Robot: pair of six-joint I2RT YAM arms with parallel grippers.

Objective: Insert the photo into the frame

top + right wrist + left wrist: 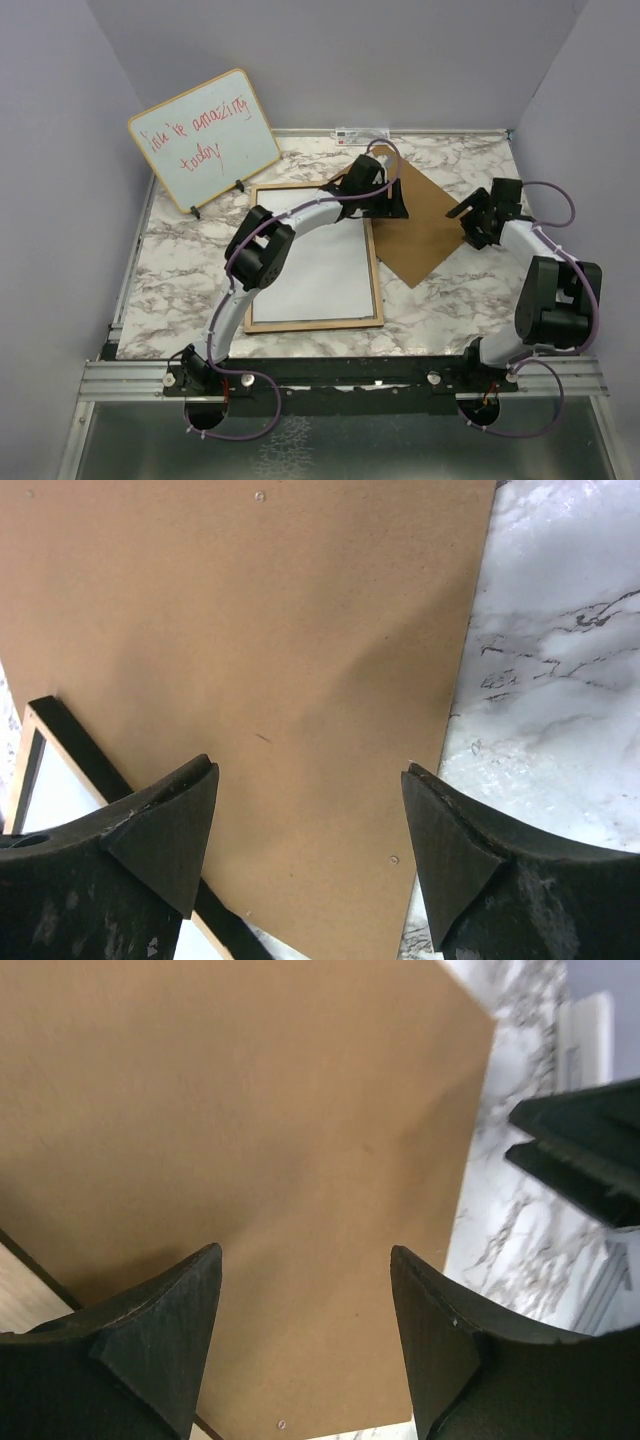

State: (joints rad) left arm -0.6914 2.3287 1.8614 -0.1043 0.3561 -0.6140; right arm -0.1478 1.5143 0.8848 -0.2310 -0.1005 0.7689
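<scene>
Marble-patterned table (pixel 180 270) between pale lavender walls, with a whiteboard (pixel 205 135) propped at the back left. I see the frame (pixel 312 322) lying flat left of centre, wood face up. A white sheet fills it, seemingly the photo (pixel 320 275) face down. A brown board (pixel 425 225) lies partly under its right rail. My left gripper (pixel 305 1255) hangs over that board, jaws wide apart, gripping nothing. The right gripper (pixel 309 765) is over the board's right edge, likewise spread and empty.

The left arm (pixel 300 215) hides the frame's (pixel 312 324) far right corner and part of the brown board (pixel 425 235). Both wrist views cut that board off at the edges.
</scene>
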